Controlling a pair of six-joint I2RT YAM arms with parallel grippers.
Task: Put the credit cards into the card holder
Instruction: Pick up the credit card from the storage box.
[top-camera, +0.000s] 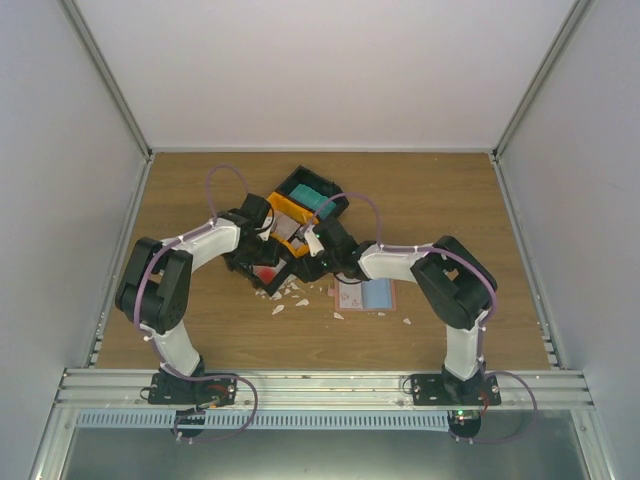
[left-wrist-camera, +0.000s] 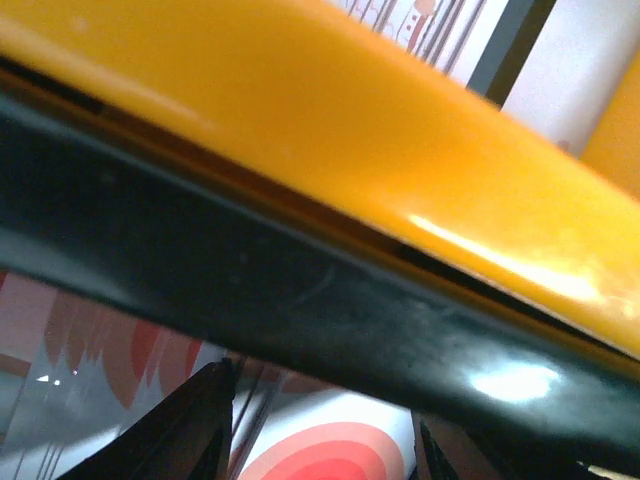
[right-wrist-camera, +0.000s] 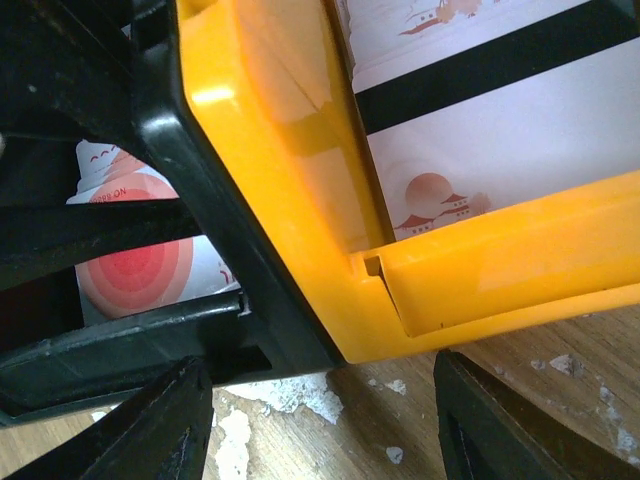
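The card holder lies open and flat on the table, salmon-edged with a light-blue inside, to the right of both grippers. Credit cards rest in the black-and-orange tray. A white card with red rings shows below the tray's wall, and a white card with red pagoda marks and a black stripe lies in the orange compartment. My left gripper hovers close over the ringed card, its fingers apart. At the tray's orange corner, my right gripper stands partly open and holds nothing.
Small white paper scraps litter the wood in front of the tray, some right under the right gripper. A teal item sits in the tray's far compartment. Grey walls enclose the table on three sides.
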